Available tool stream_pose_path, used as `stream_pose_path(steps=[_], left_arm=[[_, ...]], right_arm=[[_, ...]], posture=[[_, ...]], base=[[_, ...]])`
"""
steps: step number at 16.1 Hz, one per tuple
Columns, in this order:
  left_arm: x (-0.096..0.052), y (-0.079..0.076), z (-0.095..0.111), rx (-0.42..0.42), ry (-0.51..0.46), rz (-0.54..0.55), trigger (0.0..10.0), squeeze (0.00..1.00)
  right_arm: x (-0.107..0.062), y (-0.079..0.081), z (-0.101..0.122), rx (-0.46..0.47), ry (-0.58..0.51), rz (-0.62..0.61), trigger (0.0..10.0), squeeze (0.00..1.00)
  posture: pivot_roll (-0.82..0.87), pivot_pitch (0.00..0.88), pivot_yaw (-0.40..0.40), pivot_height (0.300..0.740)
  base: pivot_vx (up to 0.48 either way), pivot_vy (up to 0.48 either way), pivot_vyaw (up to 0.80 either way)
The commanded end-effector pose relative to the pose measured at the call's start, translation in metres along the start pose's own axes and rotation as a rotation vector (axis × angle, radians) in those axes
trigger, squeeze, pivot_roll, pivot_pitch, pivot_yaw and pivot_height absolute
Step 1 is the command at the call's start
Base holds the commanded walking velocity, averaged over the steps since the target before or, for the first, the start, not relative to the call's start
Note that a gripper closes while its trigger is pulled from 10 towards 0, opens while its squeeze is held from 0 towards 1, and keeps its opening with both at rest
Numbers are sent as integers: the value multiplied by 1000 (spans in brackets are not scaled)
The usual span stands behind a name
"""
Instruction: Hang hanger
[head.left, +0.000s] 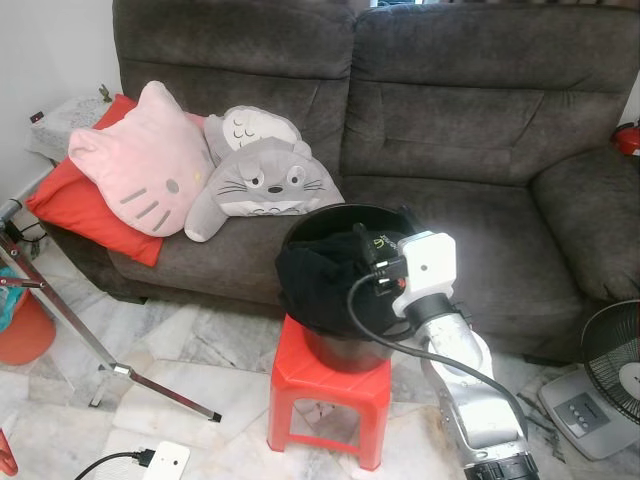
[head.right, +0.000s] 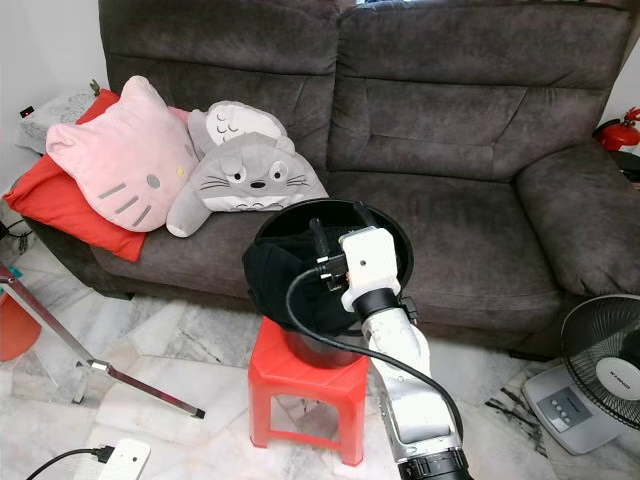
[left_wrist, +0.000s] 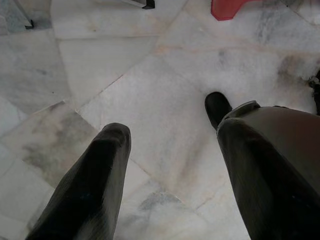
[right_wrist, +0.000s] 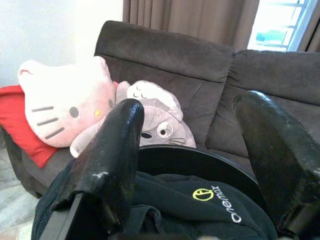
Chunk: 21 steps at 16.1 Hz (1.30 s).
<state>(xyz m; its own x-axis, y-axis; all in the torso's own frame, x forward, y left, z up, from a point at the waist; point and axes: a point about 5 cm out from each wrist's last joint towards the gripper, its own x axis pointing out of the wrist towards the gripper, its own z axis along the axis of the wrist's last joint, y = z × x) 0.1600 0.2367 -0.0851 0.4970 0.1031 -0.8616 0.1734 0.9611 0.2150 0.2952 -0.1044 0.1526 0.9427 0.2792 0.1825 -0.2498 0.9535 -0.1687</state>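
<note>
Marble floor (head.left: 200, 350) runs up to a dark grey sofa (head.left: 450, 120). Hanging idle over that floor, the left end effector (left_wrist: 165, 165) has its fingers spread apart with nothing between them. Well left of the right end effector, a pink cat cushion (head.left: 140, 165) and a grey plush (head.left: 262, 180) lie on the sofa seat. The right end effector (right_wrist: 192, 165) hovers just above a black bucket (head.left: 345, 215) set on a red stool (head.left: 330, 385), its fingers wide apart and empty. Directly beneath it lies a black garment (right_wrist: 200, 205), bundled in the bucket and draping over the rim. No hanger can be made out; it may lie hidden under the cloth. The garment looks soft, light and floppy, so a pinch at a raised fold near the top should lift it.
</note>
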Motion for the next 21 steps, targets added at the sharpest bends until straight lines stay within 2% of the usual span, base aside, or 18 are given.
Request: stream_pose_path(steps=[1, 7, 17, 19, 21], left_arm=[[0, -1, -3, -7, 10, -7, 10000, 0], [0, -2, -3, -10, 9, -9, 10000, 0], [0, -2, 0, -15, 2, -8, 10000, 0], [0, -2, 0, -15, 4, -10, 10000, 0], [0, -2, 0, -15, 5, -11, 10000, 0]], right_arm=[[3, 3, 3, -1, -13, 15, 10000, 0], [5, 4, 5, -18, -15, 33, 10000, 0], [0, 4, 0, -24, 11, 38, 10000, 0], [-1, 1, -5, -63, 54, 37, 10000, 0], [-3, -9, -13, -117, 116, 18, 10000, 0]], posture=[[-127, 0, -3, 740], [-128, 0, -7, 740], [-130, 0, -5, 740], [-130, 0, -5, 740], [-130, 0, -4, 740]], base=[[255, 0, 0], [259, 0, 0], [0, 0, 0], [0, 0, 0], [0, 0, 0]])
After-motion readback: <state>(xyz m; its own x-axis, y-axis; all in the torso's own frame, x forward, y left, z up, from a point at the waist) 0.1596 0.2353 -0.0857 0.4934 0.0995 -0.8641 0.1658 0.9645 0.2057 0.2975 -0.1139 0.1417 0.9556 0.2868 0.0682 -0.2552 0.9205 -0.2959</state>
